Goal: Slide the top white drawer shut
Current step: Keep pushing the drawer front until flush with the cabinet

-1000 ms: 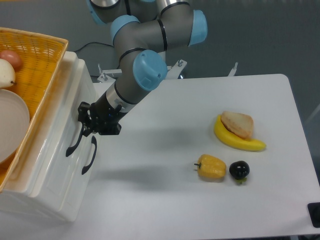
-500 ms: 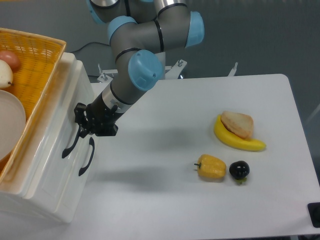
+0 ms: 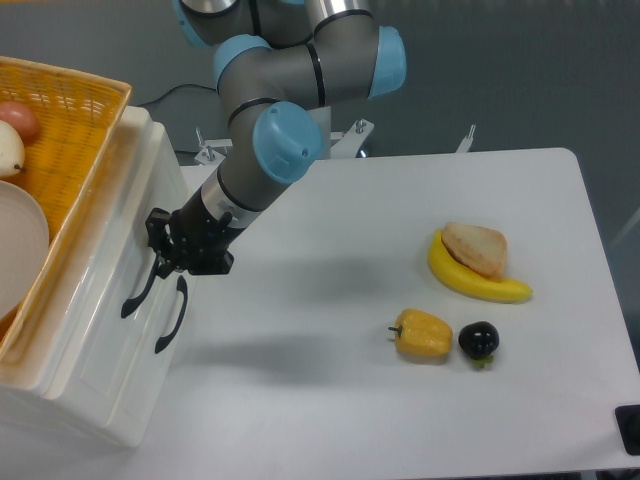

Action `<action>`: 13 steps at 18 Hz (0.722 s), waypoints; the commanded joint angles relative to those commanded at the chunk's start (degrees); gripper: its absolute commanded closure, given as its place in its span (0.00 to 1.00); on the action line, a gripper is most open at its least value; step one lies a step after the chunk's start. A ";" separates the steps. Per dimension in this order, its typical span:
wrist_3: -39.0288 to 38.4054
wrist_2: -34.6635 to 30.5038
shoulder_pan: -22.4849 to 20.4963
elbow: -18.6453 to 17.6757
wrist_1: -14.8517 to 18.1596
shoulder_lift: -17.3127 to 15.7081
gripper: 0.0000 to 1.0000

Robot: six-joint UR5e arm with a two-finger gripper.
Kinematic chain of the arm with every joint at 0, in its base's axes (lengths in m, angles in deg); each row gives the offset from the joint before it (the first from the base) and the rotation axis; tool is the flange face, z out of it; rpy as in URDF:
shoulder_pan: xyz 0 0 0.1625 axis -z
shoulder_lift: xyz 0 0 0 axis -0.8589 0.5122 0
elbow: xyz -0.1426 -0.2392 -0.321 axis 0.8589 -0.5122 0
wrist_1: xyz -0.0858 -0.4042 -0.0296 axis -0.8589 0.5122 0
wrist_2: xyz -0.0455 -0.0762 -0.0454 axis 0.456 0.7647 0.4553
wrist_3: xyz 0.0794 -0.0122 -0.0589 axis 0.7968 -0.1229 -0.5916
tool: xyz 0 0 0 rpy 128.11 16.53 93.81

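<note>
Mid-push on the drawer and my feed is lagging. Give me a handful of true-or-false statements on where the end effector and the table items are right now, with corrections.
1. The end effector is at the top drawer's black handle. True.
2. The piece of bread lies on the banana. True.
3. The yellow pepper sits inside the orange basket. False: it is on the table, beside the small dark fruit.
4. The basket rests on top of the white cabinet. True.
5. The arm is reaching for the banana. False: it reaches toward the drawer front, far from the banana.
</note>
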 joint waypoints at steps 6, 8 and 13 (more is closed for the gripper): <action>0.18 -0.09 -0.61 0.09 -0.09 0.17 0.84; 0.35 -0.17 -1.84 0.79 -0.26 0.26 0.80; 1.14 -2.62 -7.37 1.23 -3.34 0.79 0.47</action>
